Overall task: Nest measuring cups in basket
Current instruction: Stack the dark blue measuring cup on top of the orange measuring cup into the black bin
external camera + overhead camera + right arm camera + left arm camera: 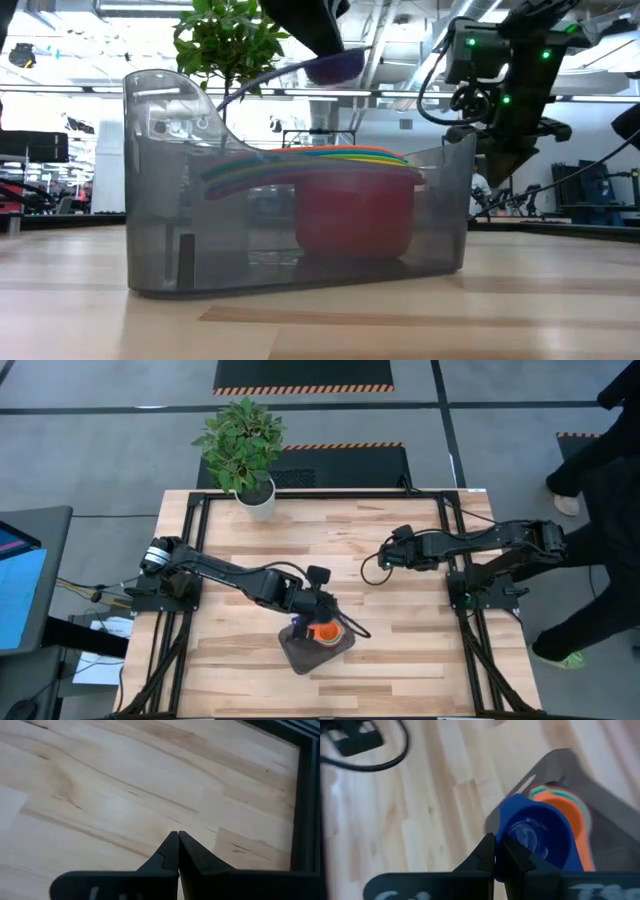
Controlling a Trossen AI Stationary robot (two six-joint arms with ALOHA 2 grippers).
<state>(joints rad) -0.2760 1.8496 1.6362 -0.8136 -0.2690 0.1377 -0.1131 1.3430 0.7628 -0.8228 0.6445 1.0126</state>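
Left end effector is pinched shut on the dark blue measuring cup, held just above the basket, directly over the nested stack inside; right end effector, closed and empty, waits well clear.

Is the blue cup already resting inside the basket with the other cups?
No: the left gripper holds the blue cup above the orange-topped stack in the basket.

Potted plant at the table's far edge; person off the table's right side.
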